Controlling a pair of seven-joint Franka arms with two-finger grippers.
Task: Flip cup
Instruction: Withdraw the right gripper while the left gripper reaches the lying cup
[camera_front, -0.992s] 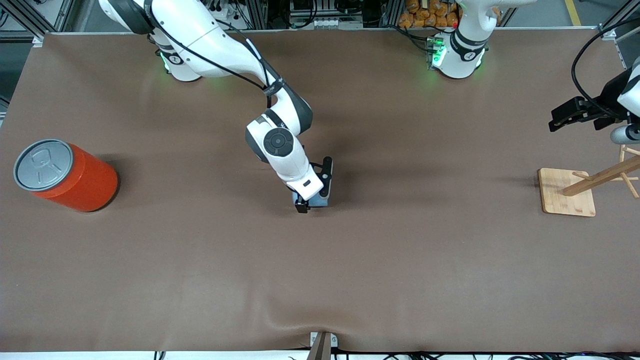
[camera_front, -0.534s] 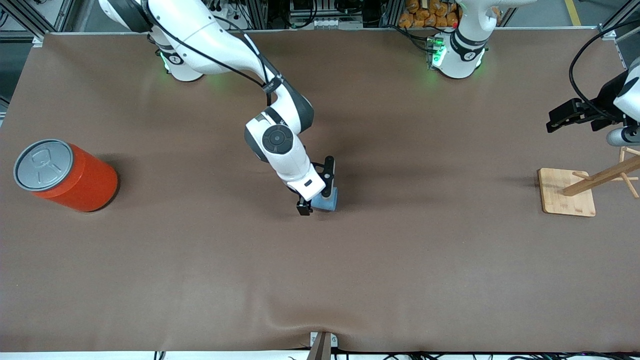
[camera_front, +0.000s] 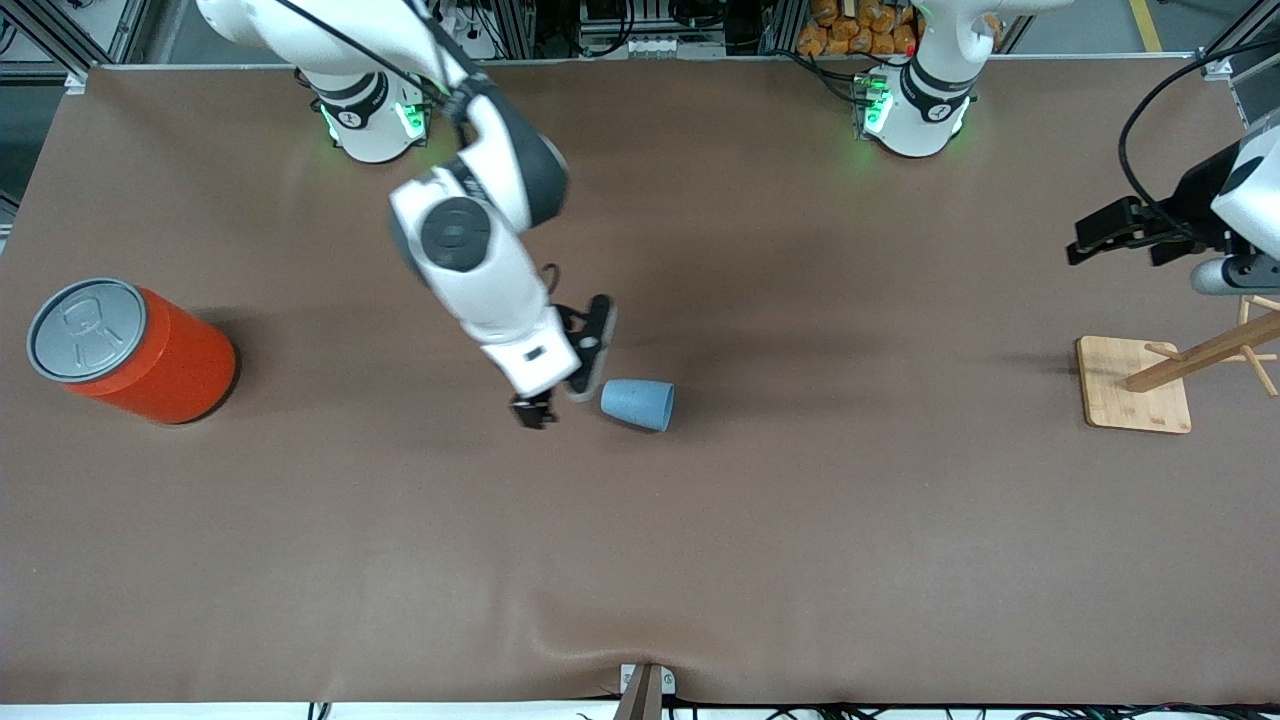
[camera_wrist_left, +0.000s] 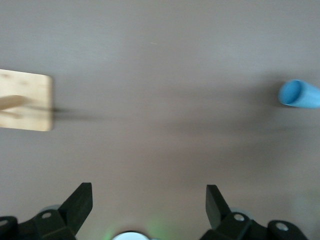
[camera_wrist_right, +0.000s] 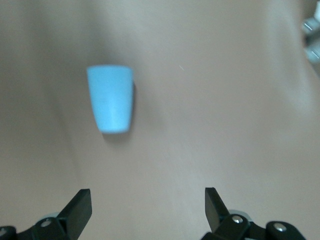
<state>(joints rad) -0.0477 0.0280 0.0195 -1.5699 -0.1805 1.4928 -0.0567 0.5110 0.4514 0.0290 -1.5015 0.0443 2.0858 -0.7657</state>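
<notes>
the right gripper (camera_front: 562, 392), jaws spread and empty, has lifted off the cup (camera_front: 638, 404), which now lies on its side mid-table, so the flip looks unfinished. bare table (camera_front: 800, 520) surrounds it. the left gripper (camera_front: 1100, 230), also spread, moves high over the table, to one side of the wooden stand (camera_front: 1135, 385).

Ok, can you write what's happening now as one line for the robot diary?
cup: on its side, mid-table, free | right hand: open, empty, beside cup | left hand: open, empty, moving high over table, to one side of wooden rack | flip: not done
</notes>
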